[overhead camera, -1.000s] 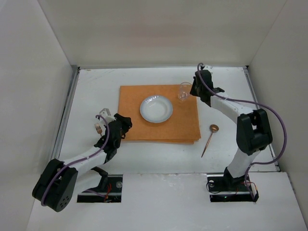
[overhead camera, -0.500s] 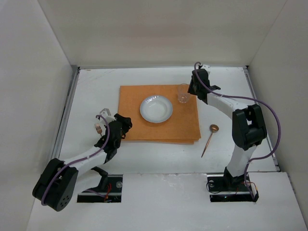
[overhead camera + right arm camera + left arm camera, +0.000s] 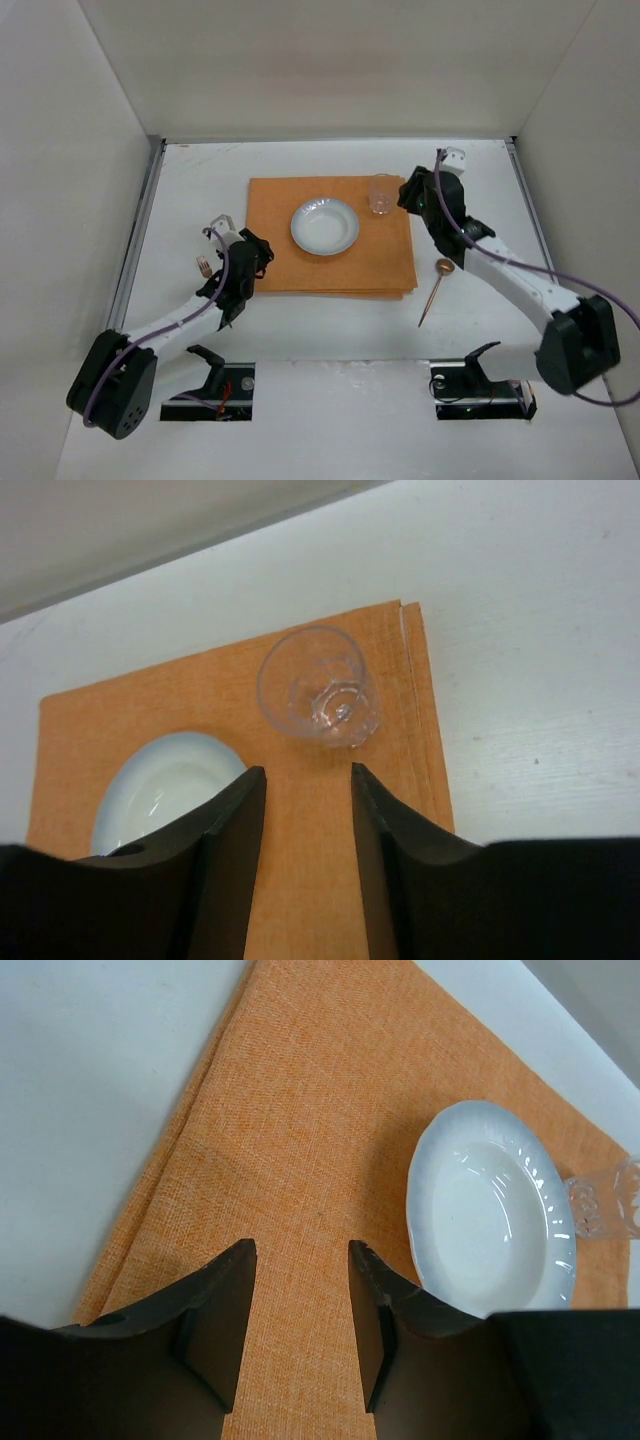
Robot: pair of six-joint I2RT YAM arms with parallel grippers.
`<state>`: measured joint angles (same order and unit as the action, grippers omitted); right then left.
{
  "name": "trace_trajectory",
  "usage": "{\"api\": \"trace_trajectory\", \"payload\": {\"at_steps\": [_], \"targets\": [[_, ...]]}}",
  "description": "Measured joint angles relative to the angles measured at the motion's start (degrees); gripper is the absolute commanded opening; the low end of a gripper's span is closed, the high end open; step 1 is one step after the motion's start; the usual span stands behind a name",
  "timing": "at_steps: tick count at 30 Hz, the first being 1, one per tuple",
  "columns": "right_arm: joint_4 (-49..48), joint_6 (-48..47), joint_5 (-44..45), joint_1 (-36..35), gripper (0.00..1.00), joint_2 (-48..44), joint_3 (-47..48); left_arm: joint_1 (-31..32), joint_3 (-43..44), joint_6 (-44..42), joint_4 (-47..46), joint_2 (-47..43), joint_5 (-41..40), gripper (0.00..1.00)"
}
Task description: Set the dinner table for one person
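Right tool (image 3: 408,193), jaws apart and empty, has backed off the glass (image 3: 381,194) standing toward the far edge of the worktop (image 3: 200,190), a rigid, fixed slab beneath both arms. Left tool (image 3: 300,1255) also apart. Spoon (image 3: 436,290) near right edge: judged light, stiff; pinch mid-handle.

Plain off-white walls close in the dinner table (image 3: 200,170) on three sides: a far wall (image 3: 330,70) along its far edge, and a left wall (image 3: 60,200) and a right wall (image 3: 590,110) along its side edges, where thin metal rails (image 3: 138,235) run. The light is soft and even, without hard shadows.
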<state>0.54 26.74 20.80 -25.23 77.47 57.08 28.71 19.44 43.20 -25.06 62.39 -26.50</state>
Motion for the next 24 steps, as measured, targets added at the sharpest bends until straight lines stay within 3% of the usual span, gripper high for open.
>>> {"api": "trace_trajectory", "payload": {"at_steps": [2,4,9,14,24], "targets": [[-2.67,0.26,1.42,-2.38,0.21,-6.97,-5.95,0.55,2.54,-0.48,5.66,-2.03,-1.07,0.41],[-4.98,0.96,2.49,-5.44,0.17,-12.57,-11.30,0.83,5.20,-0.79,12.33,-4.55,-2.43,0.44],[-9.60,3.43,3.30,-13.11,0.21,-18.60,-22.34,-0.61,7.67,0.61,30.88,-10.64,-7.80,0.45],[-12.11,4.85,3.17,-14.60,0.28,-18.18,-27.76,-3.04,7.67,4.85,46.51,-13.55,-10.43,0.30],[-18.38,7.96,-1.18,-14.53,0.31,-14.32,-29.00,-6.14,7.69,8.96,53.18,-1.05,-11.45,0.28]]}}
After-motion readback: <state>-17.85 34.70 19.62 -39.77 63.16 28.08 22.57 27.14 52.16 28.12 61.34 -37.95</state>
